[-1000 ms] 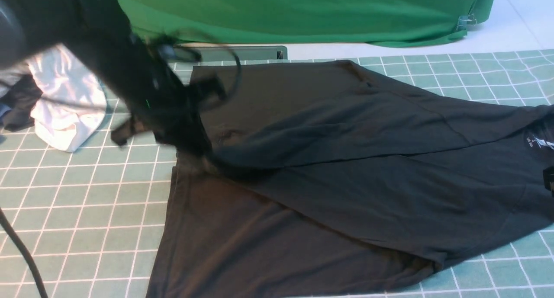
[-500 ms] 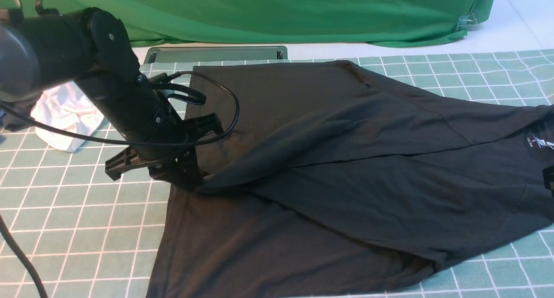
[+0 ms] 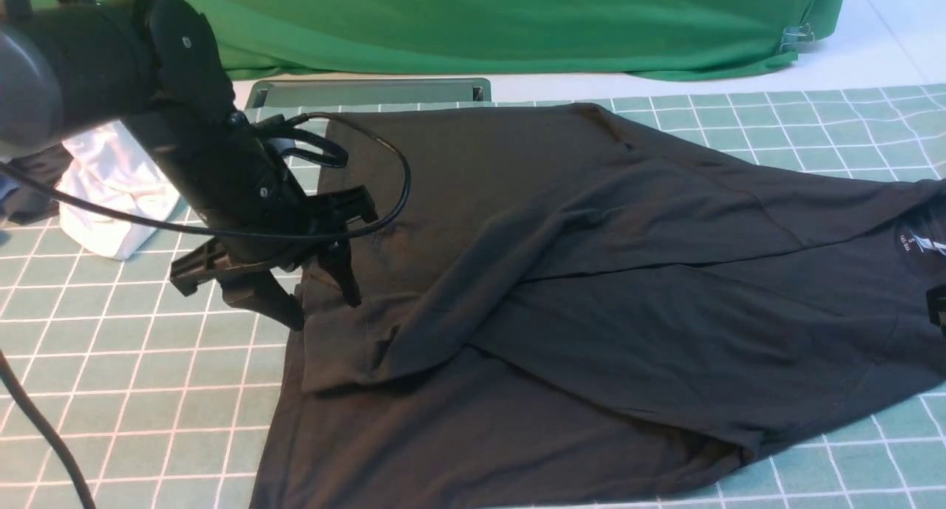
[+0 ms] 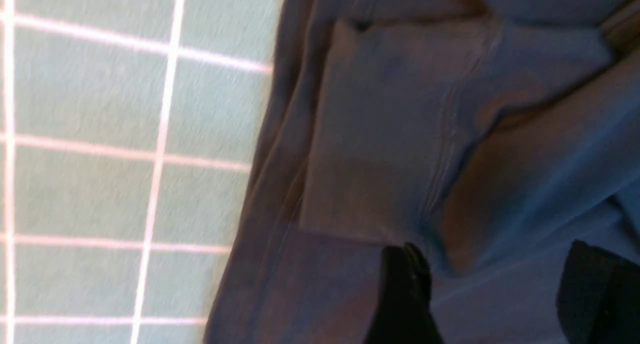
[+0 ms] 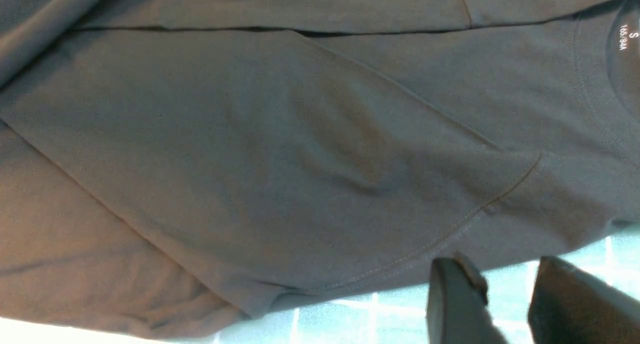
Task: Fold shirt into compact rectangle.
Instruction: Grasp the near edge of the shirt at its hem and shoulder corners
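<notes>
Front view: left fingers (image 3: pixel 270 306) spread apart and empty, poised just above the folded-over hem corner of the black shirt (image 3: pixel 628 309). Right wrist view: right fingers (image 5: pixel 455 304) parted, nothing between them, over bare grid just beside the sleeve edge. Shirt lies partly folded across the green gridded table (image 3: pixel 133 361), neck label toward the right; white garment (image 3: pixel 111 191) bunched well off to the left.
</notes>
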